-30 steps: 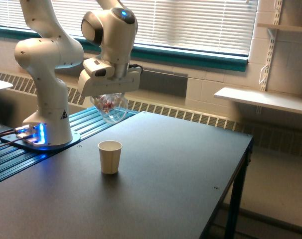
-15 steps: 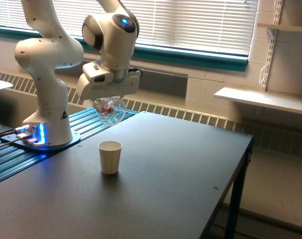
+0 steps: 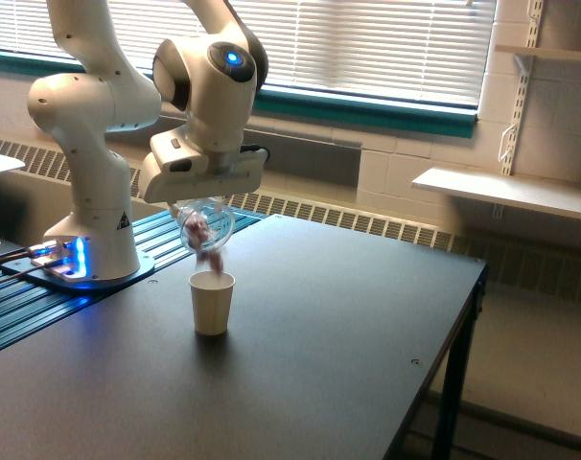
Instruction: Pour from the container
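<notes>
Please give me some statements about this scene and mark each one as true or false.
1. The end effector holds the clear container tilted above the paper cup. True.
2. The paper cup lies on its side on the table. False: it stands upright, its opening facing up.
3. Reddish-brown bits are at the container's lower edge, just above the paper cup's rim. True.
4. The blinds on the window are pulled up fully. False: the slats cover the window.
5. A person's hand steadies the paper cup. False: no person is in view; the cup stands alone.
</notes>
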Motion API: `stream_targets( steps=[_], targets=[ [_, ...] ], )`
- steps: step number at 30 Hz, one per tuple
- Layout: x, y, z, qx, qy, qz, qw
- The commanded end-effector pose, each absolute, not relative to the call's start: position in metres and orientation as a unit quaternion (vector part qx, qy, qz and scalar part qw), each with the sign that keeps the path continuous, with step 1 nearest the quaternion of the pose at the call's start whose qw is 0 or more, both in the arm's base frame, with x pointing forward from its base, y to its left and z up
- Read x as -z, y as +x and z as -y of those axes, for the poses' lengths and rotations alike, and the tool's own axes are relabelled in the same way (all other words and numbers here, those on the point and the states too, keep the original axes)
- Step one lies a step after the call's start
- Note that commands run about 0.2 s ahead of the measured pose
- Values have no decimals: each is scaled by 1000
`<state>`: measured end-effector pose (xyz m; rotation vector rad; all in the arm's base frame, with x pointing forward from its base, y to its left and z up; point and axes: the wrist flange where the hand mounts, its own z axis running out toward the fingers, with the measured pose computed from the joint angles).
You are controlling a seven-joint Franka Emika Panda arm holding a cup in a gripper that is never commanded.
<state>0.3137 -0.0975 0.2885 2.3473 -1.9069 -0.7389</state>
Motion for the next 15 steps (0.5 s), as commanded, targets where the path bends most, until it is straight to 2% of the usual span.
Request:
stream_targets(
  steps=[1,15],
  targets=[
    [-290,322,97,233,758,609,16],
    [-285,326,91,237,761,604,21]
  ],
)
